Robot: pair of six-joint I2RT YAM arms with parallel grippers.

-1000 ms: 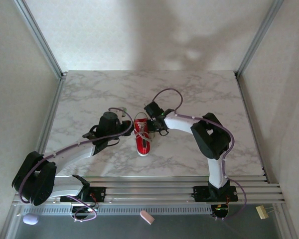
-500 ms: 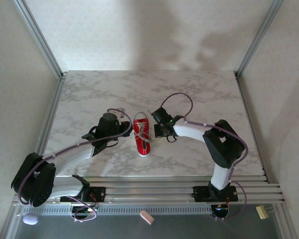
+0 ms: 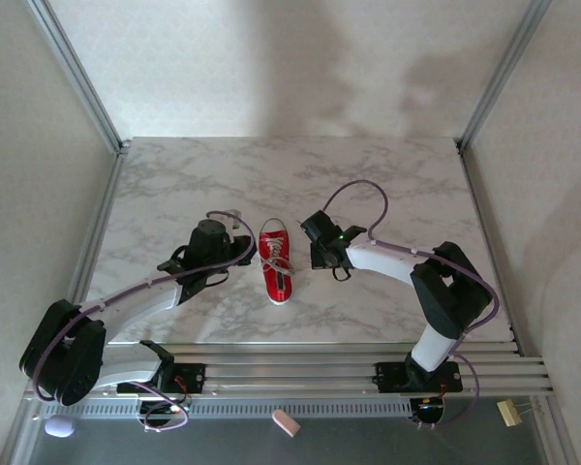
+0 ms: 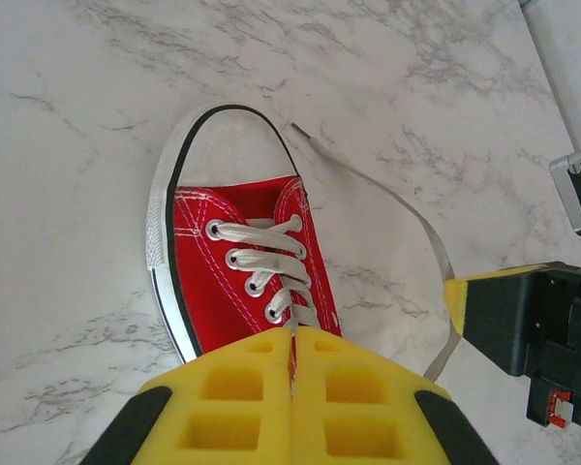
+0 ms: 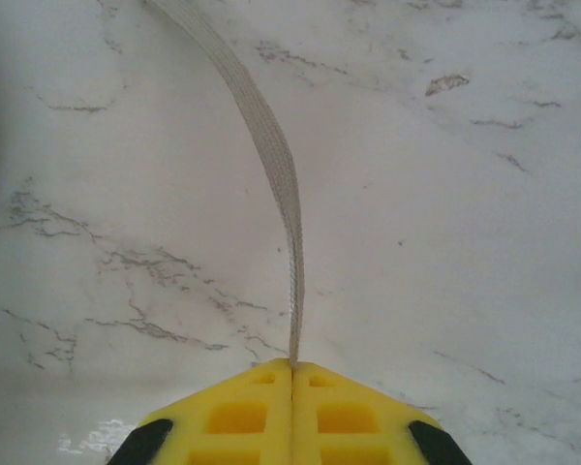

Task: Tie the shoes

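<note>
Presently the red sneaker lies on its sole on the marble bench, with its toe cap pointing away from the arm bases. Just left of the sneaker's middle the left pincer is pressed together, well above the bench. Just right of the sneaker, the right pincer is clamped on a loose lace that stretches away from its tip.
</note>
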